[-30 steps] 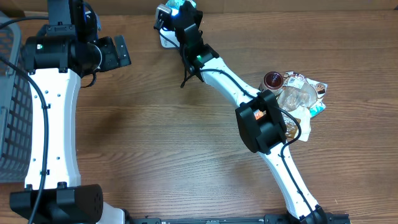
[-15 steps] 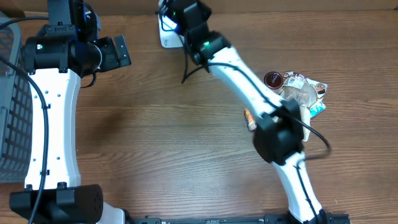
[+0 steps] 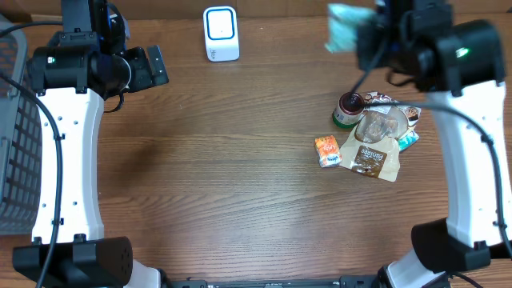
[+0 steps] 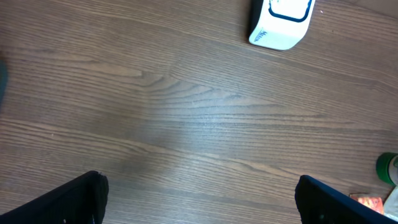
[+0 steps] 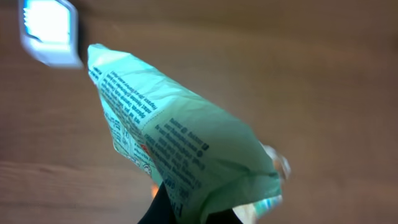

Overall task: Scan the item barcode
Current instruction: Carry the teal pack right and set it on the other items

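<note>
Swung away from the scanner at the bench's far edge, the right arm now stands over the far right corner. The orange sachet and brown pouch it was covering a second ago show again in the pile near the right edge. The left arm has not shifted.

The right claw is fully closed on one end of a pale green packet. The packet is carried in the air, clear of the bench, and blurred in the overhead view. In the wrist view it stands up from the fingers with its printed side to the camera. I cannot make out a barcode. The left claw hangs wide open with nothing in it, near the far left corner beside the basket.

The packet looks light and soft, a thin crinkly film that will flop, crease and probably slip. A pinch on the flat sealed end seems the safest hold. It leaves the print uncovered and the face smooth enough to read. A hard squeeze on the belly would likely buckle the code.
</note>
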Tool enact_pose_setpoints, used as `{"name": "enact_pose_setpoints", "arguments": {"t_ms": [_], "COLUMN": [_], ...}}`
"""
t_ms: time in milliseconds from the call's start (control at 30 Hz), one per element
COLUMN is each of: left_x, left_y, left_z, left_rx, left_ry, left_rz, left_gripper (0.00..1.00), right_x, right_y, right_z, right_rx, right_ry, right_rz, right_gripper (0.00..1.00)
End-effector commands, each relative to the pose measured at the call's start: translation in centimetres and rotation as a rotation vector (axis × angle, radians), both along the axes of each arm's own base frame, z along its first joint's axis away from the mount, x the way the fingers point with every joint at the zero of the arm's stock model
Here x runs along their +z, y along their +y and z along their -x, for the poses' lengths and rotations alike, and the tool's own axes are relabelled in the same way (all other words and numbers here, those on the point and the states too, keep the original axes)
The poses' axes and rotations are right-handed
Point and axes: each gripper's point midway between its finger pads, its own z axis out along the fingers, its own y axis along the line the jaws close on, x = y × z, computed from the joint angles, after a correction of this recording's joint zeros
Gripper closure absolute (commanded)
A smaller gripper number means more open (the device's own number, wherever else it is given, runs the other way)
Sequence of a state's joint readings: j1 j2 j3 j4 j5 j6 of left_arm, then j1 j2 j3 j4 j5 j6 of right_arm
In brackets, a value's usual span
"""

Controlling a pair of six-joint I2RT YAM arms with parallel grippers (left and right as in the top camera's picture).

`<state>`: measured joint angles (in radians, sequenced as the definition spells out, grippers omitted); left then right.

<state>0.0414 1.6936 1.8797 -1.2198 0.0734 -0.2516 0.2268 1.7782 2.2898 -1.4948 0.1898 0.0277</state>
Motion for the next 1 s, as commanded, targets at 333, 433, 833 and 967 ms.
{"name": "enact_pose_setpoints", "arguments": {"t_ms": [333, 433, 833, 967], "left_x": [-0.1, -0.1, -0.1, -0.1], "left_y": [0.2, 0.2, 0.2, 0.2], "left_z": [-0.1, -0.1, -0.1, -0.1], "left_rx": [-0.005, -0.005, -0.005, -0.005], "left_ry": [0.003, 0.003, 0.003, 0.003], "left_rz": [-0.009, -0.009, -0.009, -0.009], "left_gripper": [0.00, 0.00, 0.00, 0.00], "right_x": [-9.0, -12.6, -19.5, -19.4], "right_y": [-12.1, -12.0, -10.5, -10.6], "right_z": [3.6, 4.8, 6.1, 5.2], "right_rx": [-0.325, -0.325, -0.265, -0.265], "right_ry": [0.350, 0.462, 0.595, 0.558], "right_rz": [-0.012, -0.004, -0.059, -0.060], "right_gripper": [0.96, 0.96, 0.65, 0.47]}}
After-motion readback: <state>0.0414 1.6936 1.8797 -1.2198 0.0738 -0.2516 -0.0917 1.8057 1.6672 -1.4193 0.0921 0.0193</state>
